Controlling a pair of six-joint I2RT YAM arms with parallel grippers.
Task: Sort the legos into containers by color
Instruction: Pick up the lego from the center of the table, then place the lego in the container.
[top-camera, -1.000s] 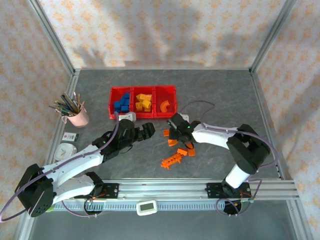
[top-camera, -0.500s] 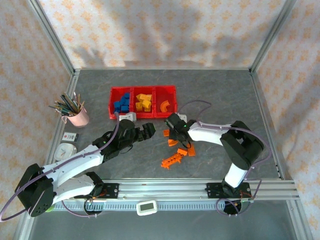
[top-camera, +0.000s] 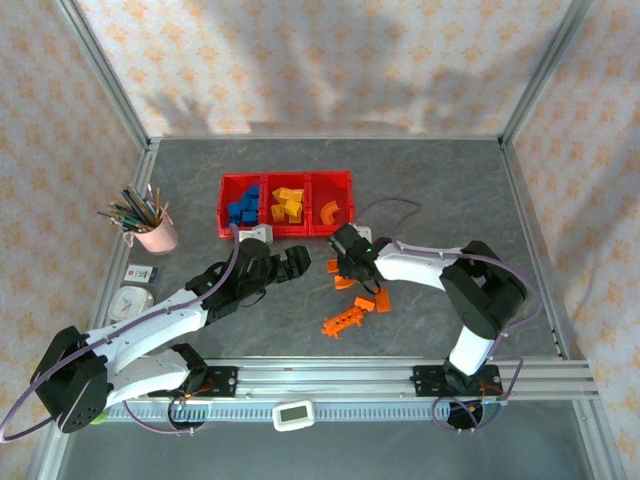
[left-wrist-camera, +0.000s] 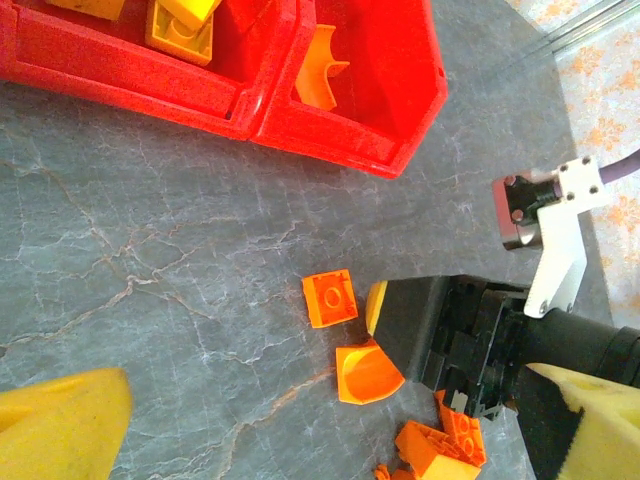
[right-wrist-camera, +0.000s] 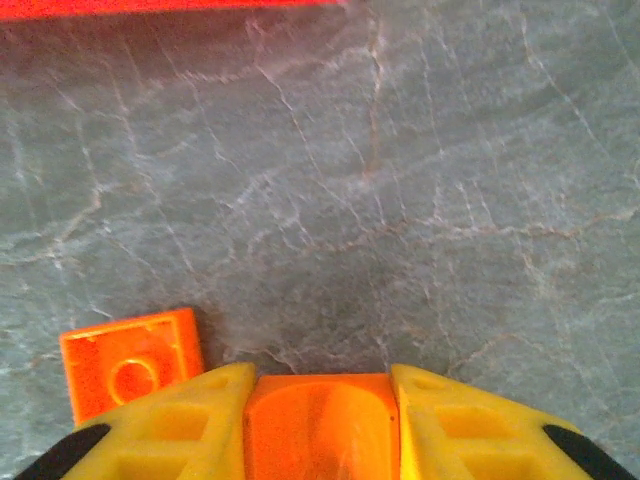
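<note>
We start at the curved orange lego. It sits on the table in front of the containers, between the yellow pads of the right gripper. Both pads lie against its sides, so the jaws stand narrow and clamped on this piece. The bottom edge of the right wrist view cuts off its lower part, and we cannot tell whether it rests on the table or is raised off it. In the top view the gripper body covers only part of it.

Just beside it, on the left in the right wrist view, lies a square orange lego, flat and apart from the pad. A small cluster of orange legos lies near the right arm's wrist, and the long toothed orange piece lies nearer the arm bases.

The containers form one red tray of three bins: blue legos in the left bin, yellow legos in the middle, one curved orange piece in the right. The left wrist view crops the tray at its top edge.

Arm poses:
- Right arm — folded at the elbow, with the forearm reaching left and low across the table.
- Left arm — stretched diagonally toward the table centre, with the left gripper short of the orange pieces, jaws wide and holding nothing. Its fingers appear cropped at the lower corners of the left wrist view.

A pink cup of pencils stands well apart at the left.
</note>
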